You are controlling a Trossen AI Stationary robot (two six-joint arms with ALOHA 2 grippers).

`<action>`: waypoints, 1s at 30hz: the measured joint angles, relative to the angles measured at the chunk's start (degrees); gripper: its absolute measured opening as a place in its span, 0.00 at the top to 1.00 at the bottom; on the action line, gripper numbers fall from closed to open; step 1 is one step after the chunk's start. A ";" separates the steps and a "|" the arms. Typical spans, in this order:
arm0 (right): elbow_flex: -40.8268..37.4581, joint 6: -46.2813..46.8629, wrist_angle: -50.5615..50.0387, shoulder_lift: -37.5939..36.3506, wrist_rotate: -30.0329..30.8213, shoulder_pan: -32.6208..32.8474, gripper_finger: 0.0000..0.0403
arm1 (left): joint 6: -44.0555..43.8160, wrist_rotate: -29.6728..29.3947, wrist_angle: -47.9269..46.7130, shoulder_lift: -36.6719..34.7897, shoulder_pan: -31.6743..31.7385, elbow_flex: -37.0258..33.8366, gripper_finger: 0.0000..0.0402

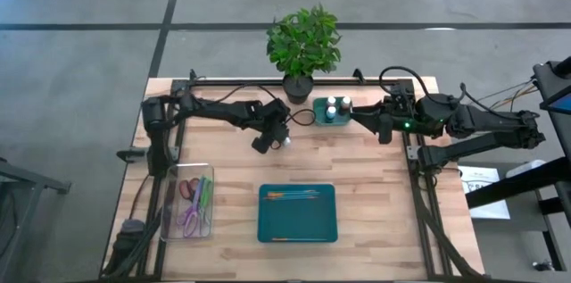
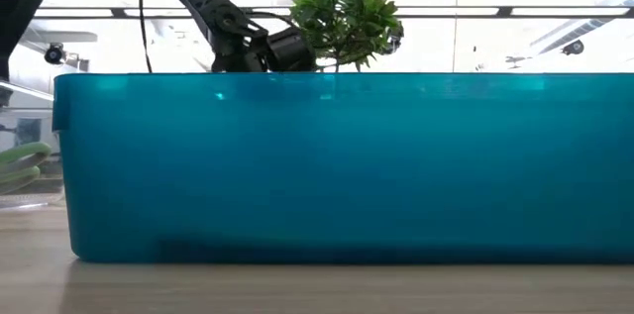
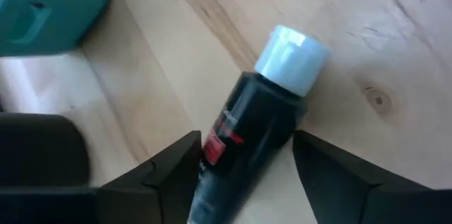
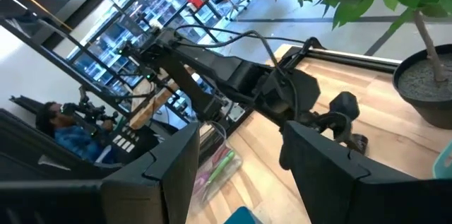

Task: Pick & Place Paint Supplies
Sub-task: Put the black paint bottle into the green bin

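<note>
Two dark, jointed arms trail black cables; the right arm (image 1: 473,127) shows a small green light near its wrist.

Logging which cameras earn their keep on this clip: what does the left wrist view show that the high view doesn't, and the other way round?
Only the left wrist view: the black paint bottle with a red label lying on the wood, between the left gripper fingers, which flank it.
Only the high view: the teal tray holding brushes, the clear bin, the plant, the small teal holder of bottles, and the right gripper beside it.
Both: the wooden table and the bottle's white cap.
</note>
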 joint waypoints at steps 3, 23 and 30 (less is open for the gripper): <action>0.00 0.00 -0.04 0.00 0.01 0.02 0.50 | -1.66 0.85 0.13 1.15 0.00 -0.04 0.45; -0.04 -0.48 1.64 0.02 -0.07 0.84 0.50 | -24.05 3.93 -9.62 0.18 -2.87 -0.57 0.46; -0.04 -1.12 1.93 0.02 -0.36 2.98 0.50 | -31.02 8.60 -9.06 0.08 -2.91 -2.03 0.47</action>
